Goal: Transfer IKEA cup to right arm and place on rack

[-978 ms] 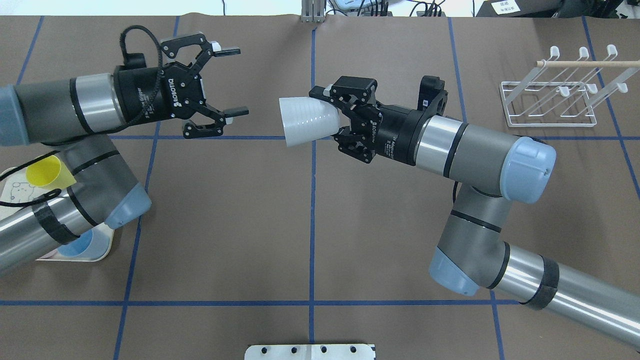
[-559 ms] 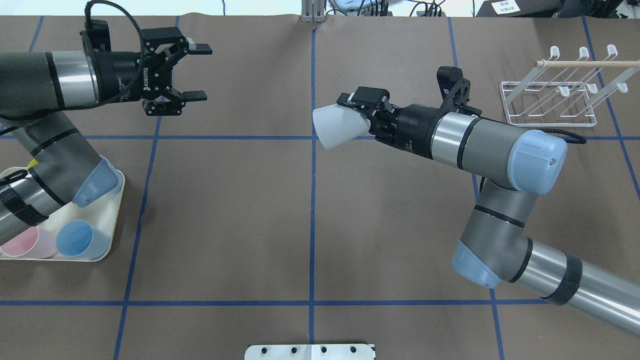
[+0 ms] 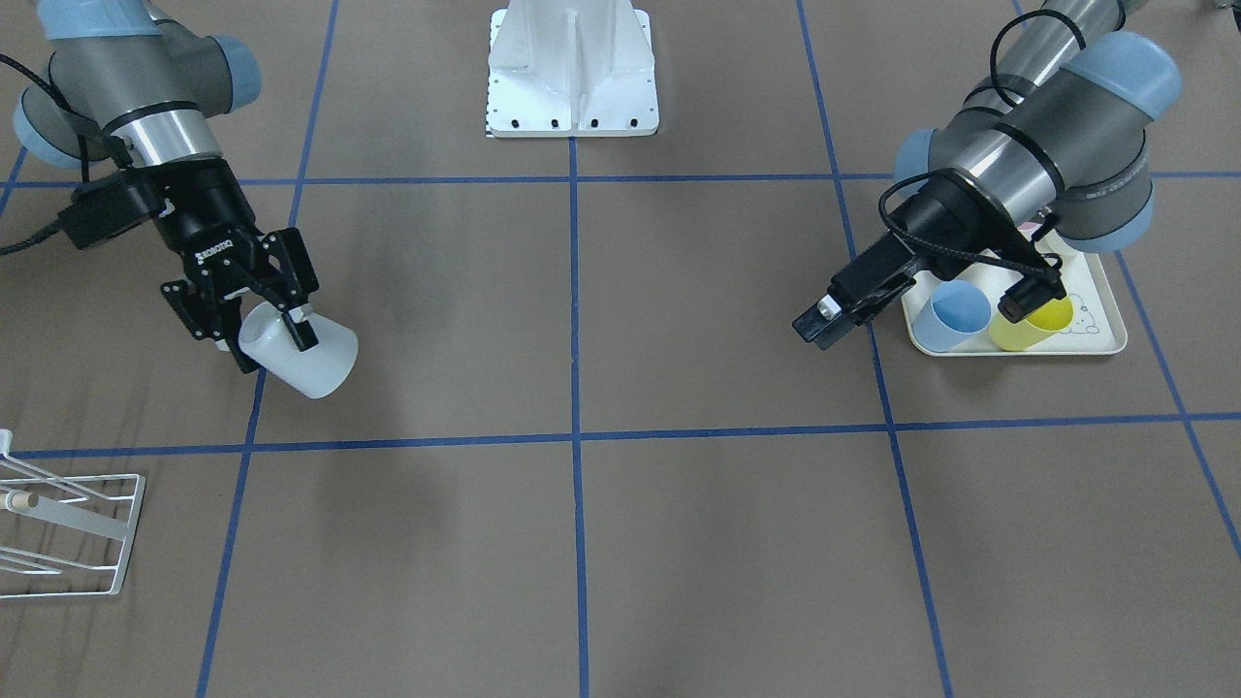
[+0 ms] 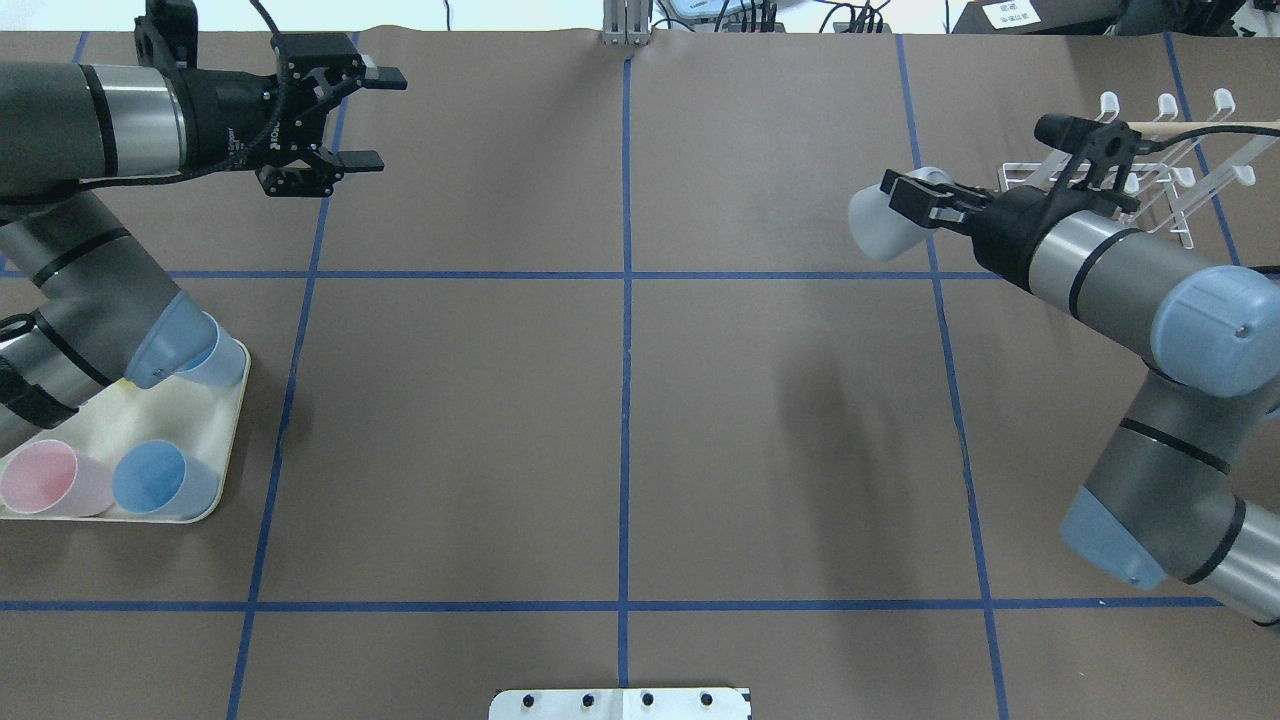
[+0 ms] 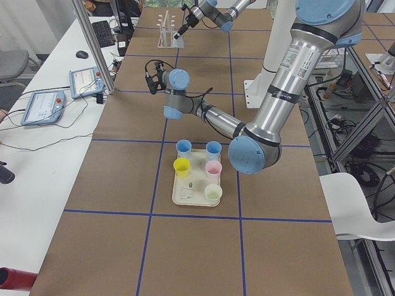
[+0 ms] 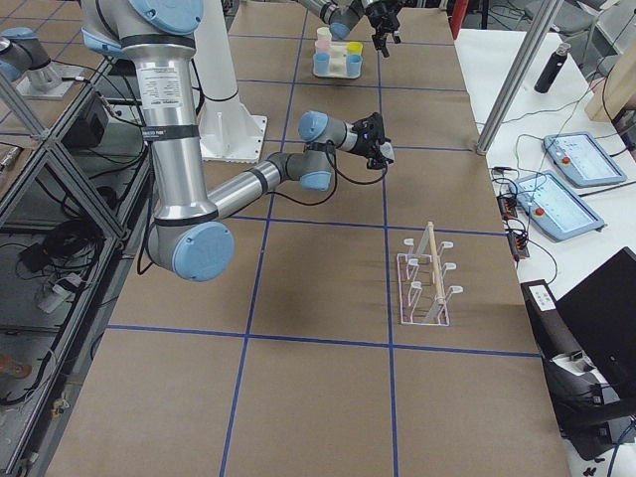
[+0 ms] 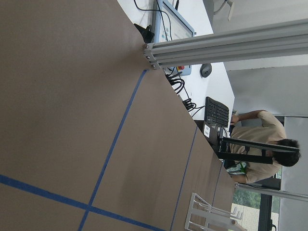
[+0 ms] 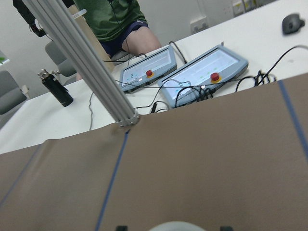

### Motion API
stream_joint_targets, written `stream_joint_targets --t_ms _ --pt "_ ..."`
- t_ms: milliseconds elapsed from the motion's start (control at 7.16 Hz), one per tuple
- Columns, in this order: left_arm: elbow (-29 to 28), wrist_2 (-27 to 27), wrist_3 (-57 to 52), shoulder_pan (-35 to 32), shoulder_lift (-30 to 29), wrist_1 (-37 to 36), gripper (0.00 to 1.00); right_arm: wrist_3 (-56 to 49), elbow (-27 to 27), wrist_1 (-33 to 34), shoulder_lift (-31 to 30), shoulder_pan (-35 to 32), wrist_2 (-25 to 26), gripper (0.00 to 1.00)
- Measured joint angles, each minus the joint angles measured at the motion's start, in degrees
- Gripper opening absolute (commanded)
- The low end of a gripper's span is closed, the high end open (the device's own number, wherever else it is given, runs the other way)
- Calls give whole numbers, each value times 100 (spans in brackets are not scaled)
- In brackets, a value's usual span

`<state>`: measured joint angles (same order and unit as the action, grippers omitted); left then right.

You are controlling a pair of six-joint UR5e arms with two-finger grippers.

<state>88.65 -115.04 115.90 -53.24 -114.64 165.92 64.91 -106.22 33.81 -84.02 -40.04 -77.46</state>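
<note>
While clenched on cup (image 3: 315, 361), right hand (image 3: 274, 347) short of rack (image 3: 87, 521) edge; left hand (image 4: 375, 118) released.

Brown paper-covered counter (image 4: 620, 420), blue tape grid: the middle squares are bare, giving open passage from side to side.

Obstacles noted:
- Small white wire-frame rack (image 4: 1222, 125) with a wooden dowel, at the far right corner.
- Right hand (image 4: 905, 200), clamped on a white plastic cup (image 4: 875, 225), raised inward of the rack; the front-facing view shows bare counter between them.
- Cream rectangular tray (image 4: 232, 440) of upright plastic cups (image 4: 150, 477) at the left edge; the left arm's elbow overhangs its far half.
- Left hand (image 4: 370, 115), fingers spread and empty, at the far left corner.
- White metal base plate (image 4: 620, 703) at the robot's edge.
</note>
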Motion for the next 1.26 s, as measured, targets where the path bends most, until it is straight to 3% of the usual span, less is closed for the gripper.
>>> stream_joint_targets --t_ms 279,698,838,1257 --pt "105 14 -5 -102 -31 -33 100 -957 -155 94 -574 -24 434 6" --pt "147 16 -13 -121 -150 -200 100 -1198 -177 80 -1136 -102 591 5" --pt "146 16 -14 -123 -152 -212 100 -1219 -143 80 -1166 -361 498 5" --pt "90 16 -24 -107 -155 -218 100 -1254 140 80 -1096 -1489 -585 6"
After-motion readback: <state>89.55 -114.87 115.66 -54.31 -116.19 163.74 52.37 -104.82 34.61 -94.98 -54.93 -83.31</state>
